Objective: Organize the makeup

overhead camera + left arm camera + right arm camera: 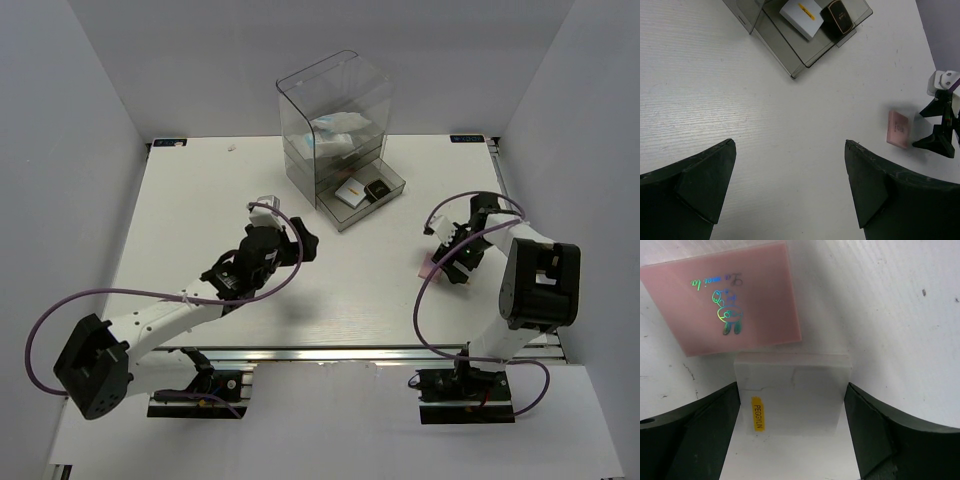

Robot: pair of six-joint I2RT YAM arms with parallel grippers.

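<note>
A white square compact [792,395] with a yellow label lies on the table between the fingers of my right gripper [791,387]. That gripper is open, with its pads close to the compact's two sides. The pink square palette [725,305] lies flat just beyond it, and in the overhead view the pink palette [428,267] shows beside the right gripper [448,258]. My left gripper [790,142] hangs open over bare table with nothing between its fingers, near the table's middle [300,243]. Another white compact [351,191] and a black compact [378,189] sit in the pulled-out drawer [392,184].
The tall clear drawer box [335,90] stands at the back centre with white and blue packets [335,135] inside. Its lowest drawer [800,70] juts toward the arms. Grey walls enclose the table on three sides.
</note>
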